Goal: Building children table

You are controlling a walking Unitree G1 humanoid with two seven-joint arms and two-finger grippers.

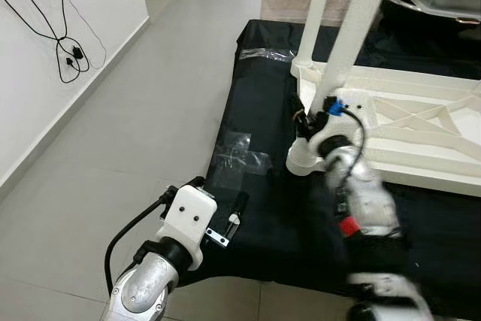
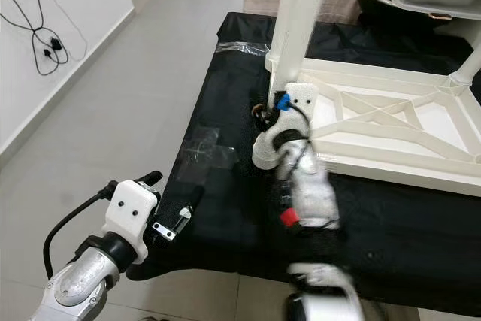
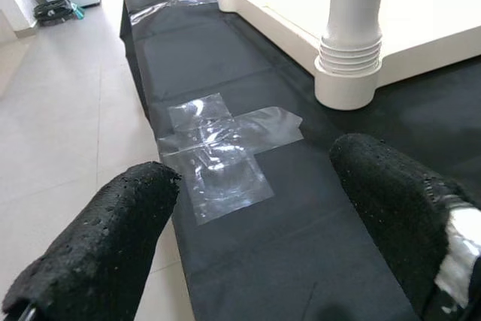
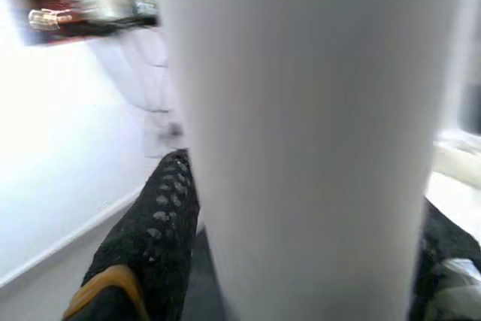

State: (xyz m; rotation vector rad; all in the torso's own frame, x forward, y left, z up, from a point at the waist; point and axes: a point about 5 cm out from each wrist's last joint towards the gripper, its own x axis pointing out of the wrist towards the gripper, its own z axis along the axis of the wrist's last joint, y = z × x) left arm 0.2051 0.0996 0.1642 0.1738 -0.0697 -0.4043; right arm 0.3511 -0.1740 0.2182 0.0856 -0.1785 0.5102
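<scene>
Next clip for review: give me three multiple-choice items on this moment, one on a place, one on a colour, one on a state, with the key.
1. Where does the clear tape lie?
A. on the black cloth
B. on the floor tiles
C. on the wall

2. What colour is the table frame?
A. red
B. white
C. black

3. What is the right gripper doing?
A. hanging idle
B. closing on a table leg
C. holding the tape

Key:
1 A: the tape sits flat on the cloth.
2 B: the upturned frame is white.
3 B: the right gripper is at the leg, and the right wrist view shows a finger either side of it. The left gripper hovers open over the cloth.
</scene>
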